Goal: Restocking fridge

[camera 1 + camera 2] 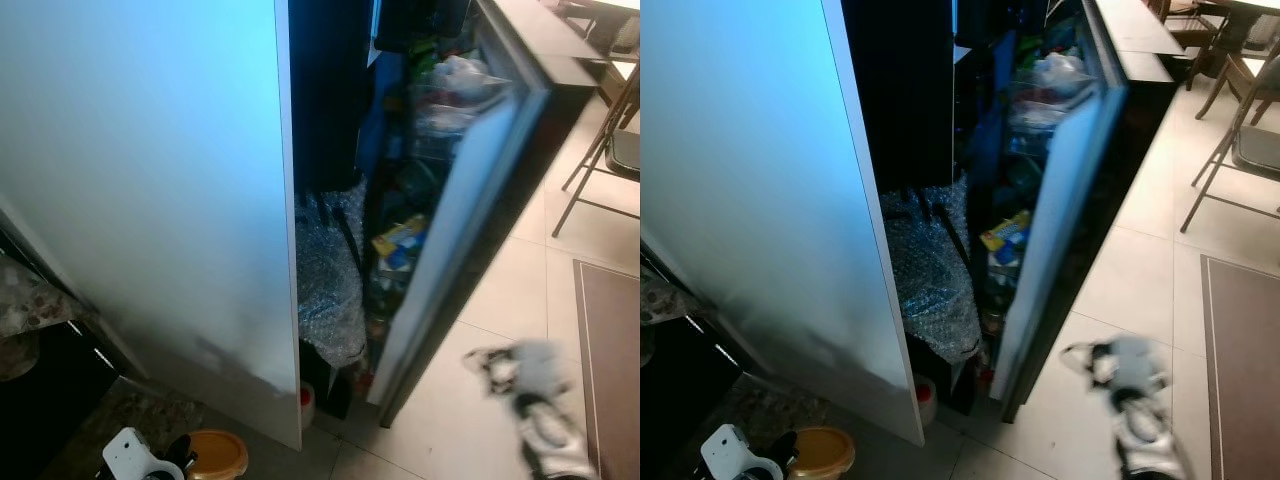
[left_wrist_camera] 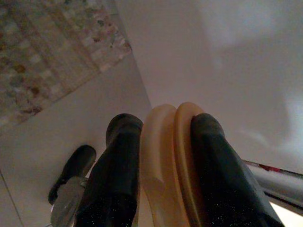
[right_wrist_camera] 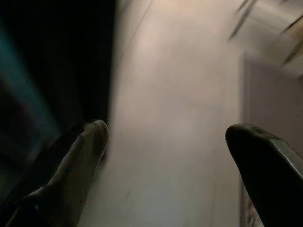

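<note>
Left gripper (image 2: pixel 161 142): two long black fingers (image 2: pixel 116 175) with rounded tips and a matte finish; silver-grey metal at the base. Right gripper (image 3: pixel 165 142): same black rounded fingers (image 3: pixel 265 161). Near the fridge door (image 1: pixel 450 230), the right arm (image 1: pixel 530 400) is a blurred silver-white shape with dark joints.

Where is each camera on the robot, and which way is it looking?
Left eye view: on the head, looking down at the half-open fridge door; the blurred right gripper shows low.
Right eye view: beside it on the head, same scene; the left gripper holds a yellow lid.
Left wrist view: on the left wrist, along its black fingers clamping that lid.
Right wrist view: on the right wrist, past spread fingers at the tiled floor.
Both eyes share the fridge.
</note>
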Tool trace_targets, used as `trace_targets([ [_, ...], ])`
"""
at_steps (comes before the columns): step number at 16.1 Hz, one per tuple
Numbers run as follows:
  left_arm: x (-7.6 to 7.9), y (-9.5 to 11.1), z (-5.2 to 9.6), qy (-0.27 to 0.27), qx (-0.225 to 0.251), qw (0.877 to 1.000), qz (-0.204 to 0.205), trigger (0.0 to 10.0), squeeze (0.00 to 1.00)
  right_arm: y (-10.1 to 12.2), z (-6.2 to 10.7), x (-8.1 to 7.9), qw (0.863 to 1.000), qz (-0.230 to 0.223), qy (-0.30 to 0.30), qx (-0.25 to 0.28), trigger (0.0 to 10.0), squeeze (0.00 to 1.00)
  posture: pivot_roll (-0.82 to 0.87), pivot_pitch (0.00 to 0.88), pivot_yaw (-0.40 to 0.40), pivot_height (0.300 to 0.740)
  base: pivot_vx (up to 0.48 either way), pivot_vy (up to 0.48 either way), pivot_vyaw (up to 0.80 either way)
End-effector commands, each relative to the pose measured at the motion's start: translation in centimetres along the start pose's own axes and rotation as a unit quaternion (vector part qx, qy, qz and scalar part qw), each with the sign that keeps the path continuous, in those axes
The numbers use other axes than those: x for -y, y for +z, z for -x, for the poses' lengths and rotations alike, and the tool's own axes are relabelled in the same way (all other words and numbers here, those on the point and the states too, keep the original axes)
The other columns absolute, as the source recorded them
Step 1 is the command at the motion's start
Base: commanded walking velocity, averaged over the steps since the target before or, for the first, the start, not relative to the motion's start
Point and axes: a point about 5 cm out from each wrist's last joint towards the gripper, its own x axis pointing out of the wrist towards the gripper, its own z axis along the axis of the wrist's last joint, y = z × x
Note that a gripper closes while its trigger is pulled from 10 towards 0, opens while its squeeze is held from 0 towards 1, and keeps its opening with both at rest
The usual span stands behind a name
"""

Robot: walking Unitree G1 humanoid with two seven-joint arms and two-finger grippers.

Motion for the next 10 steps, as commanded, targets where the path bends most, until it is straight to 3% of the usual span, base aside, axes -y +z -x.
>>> trace_targets([
  [1, 0.0, -0.2, 0.0, 0.001, -0.008, 1.000, -0.012, 10.0, 0.00, -0.4, 0.0, -1.1, 0.999, -0.001, 0.030, -0.026, 10.0, 0.00, -0.04, 0.000, -0.002, 0.740, 0.000, 0.000, 0.00],
  [3, 0.2, -0.3, 0.0, -0.002, -0.008, 1.000, -0.015, 10.0, 0.00, 0.3, 0.0, -4.2, 0.993, 0.002, 0.117, -0.014, 10.0, 0.00, -0.04, 0.000, -0.002, 0.740, 0.000, 0.000, 0.00],
  [4, 0.2, -0.2, 0.0, -0.002, -0.008, 1.000, -0.015, 10.0, 0.00, 0.7, 0.0, -4.9, 0.990, 0.008, 0.139, -0.004, 10.0, 0.00, -0.04, 0.000, -0.002, 0.740, 0.000, 0.000, 0.00],
  [7, 0.2, -0.2, 0.0, 0.000, -0.009, 1.000, -0.018, 10.0, 0.00, 2.2, -0.4, -5.9, 0.984, -0.005, 0.180, -0.002, 10.0, 0.00, -0.03, 0.000, -0.002, 0.740, 0.000, 0.000, 0.00],
  [10, 0.3, -0.3, 0.0, -0.001, -0.011, 1.000, -0.026, 10.0, 0.00, 4.8, -0.9, -6.3, 0.980, 0.016, 0.193, 0.044, 10.0, 0.00, -0.03, 0.001, -0.002, 0.740, 0.000, 0.000, 0.00],
])
